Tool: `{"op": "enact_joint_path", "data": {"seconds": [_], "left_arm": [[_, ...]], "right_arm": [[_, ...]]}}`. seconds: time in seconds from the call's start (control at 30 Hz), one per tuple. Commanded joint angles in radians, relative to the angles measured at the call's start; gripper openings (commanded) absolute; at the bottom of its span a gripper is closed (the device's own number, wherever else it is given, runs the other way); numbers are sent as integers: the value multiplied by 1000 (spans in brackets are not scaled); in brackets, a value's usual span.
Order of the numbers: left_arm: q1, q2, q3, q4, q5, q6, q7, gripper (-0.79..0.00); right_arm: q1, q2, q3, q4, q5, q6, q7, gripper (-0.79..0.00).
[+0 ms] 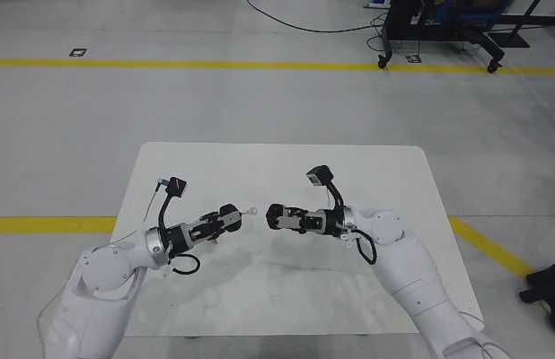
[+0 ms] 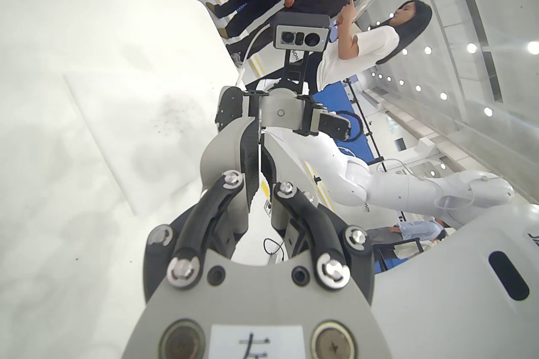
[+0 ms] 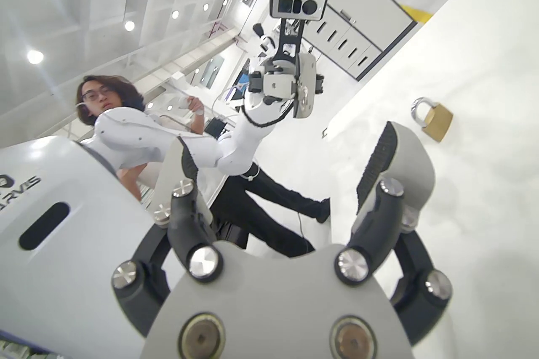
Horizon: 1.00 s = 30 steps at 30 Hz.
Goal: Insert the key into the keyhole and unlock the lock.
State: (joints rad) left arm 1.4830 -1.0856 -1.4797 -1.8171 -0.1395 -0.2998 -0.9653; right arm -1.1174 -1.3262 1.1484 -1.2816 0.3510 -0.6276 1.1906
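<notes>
A small brass padlock [image 3: 436, 117] with a silver shackle lies flat on the white table [image 1: 349, 179]. In the top view a small silver key [image 1: 251, 212] sits between the two gripper tips. My left gripper [image 2: 257, 137] hovers just left of it, fingers pressed together; the key is pinched between them. My right gripper [image 3: 288, 158] faces it from the other side, wide open and holding nothing. From above, the left gripper [image 1: 231, 216] and right gripper [image 1: 274, 215] point at each other a short gap apart.
A thin clear sheet [image 2: 105, 150] lies flat on the table under the arms. The table's front edge [image 1: 286, 334] is near the robot. People stand beyond the table's sides, and a black wheeled cart [image 1: 439, 27] stands far behind.
</notes>
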Motion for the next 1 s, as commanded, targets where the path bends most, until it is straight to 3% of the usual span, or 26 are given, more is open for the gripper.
{"op": "enact_joint_path", "data": {"seconds": [0.0,0.27,0.53,0.6,0.63,0.67,0.87,0.9,0.93,0.97], "left_arm": [[9,2,-1,-9,5,-3,1,-785],[27,6,18,-18,-3,-16,-1,-785],[17,9,38,-25,13,-19,10,-785],[13,10,42,-23,13,-20,16,-785],[11,10,44,-22,14,-21,18,-785],[10,10,46,-20,14,-23,19,-785],[-1,13,58,-6,19,-22,21,-785],[-4,14,60,-7,31,-25,20,-727],[-4,14,64,-6,33,-27,22,-77],[-5,14,66,-4,28,-27,33,0]], "right_arm": [[-2,4,1,-16,-15,23,-13,-459],[9,7,-33,-41,-98,76,-73,-449],[6,12,-54,-56,-98,84,-83,-489],[3,14,-56,-59,-97,84,-85,-548],[2,15,-57,-61,-97,85,-86,-699],[1,16,-58,-63,-95,85,-86,-785],[-3,22,-64,-67,-81,86,-81,-785],[-2,23,-64,-66,-78,86,-80,-785],[-1,24,-63,-64,-79,84,-82,-785],[0,25,-62,-63,-79,82,-84,-785]]}}
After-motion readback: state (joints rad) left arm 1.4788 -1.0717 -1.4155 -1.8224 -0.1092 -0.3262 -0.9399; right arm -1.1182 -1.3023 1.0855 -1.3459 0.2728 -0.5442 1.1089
